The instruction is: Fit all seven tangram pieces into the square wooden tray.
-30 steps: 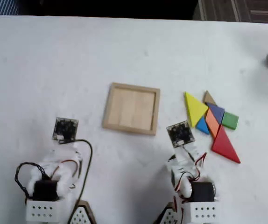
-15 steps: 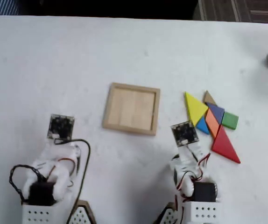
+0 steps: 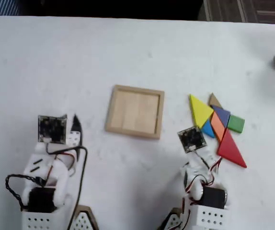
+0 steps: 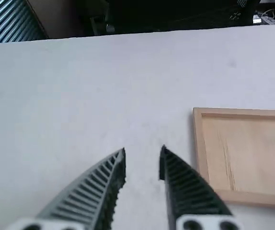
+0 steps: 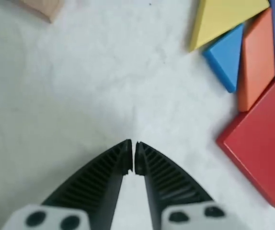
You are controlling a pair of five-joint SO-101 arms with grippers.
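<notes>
Right wrist view: we log the right gripper [image 5: 133,155] with its tips all but touching and nothing between them, low over bare table [image 5: 56,96]. Just beyond lie the blue triangle [image 5: 226,57], orange piece [image 5: 257,62], yellow triangle [image 5: 228,14] and red triangle [image 5: 259,143], packed edge to edge. The left gripper [image 4: 143,158] has its tips a little apart, also empty, with the wooden tray [image 4: 243,153] just beside it.

From the high view we count seven pieces in all, grouped off to one side of the tray, which holds none. We judge nothing placed yet, with all seven left.

The right arm [image 3: 202,177] sits folded low, angled toward the pieces. The left arm [image 3: 46,167] points past the tray's edge.
</notes>
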